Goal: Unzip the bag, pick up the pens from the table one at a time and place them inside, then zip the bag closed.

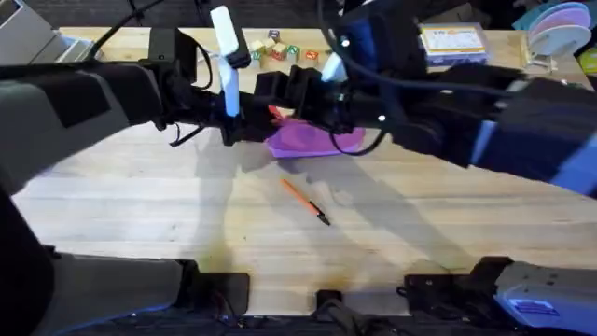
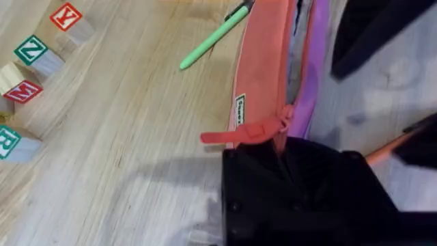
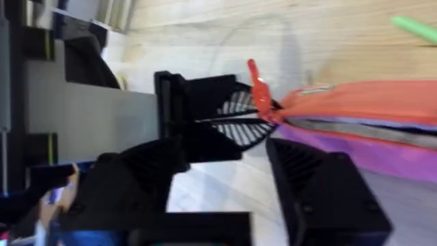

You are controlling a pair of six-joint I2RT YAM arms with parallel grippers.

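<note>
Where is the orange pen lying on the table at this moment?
In the overhead view, the orange pen lies alone on the bare table near the middle, just in front of the pink bag that both arms are working on.

A light wooden butcher-block tabletop (image 1: 187,224) is being lit from above, and soft shadows are being cast across its planks. Lettered toy blocks (image 1: 280,51) are lying near the far edge, beside a clear plastic box (image 1: 452,42) and stacked coloured plates (image 1: 560,23).
</note>
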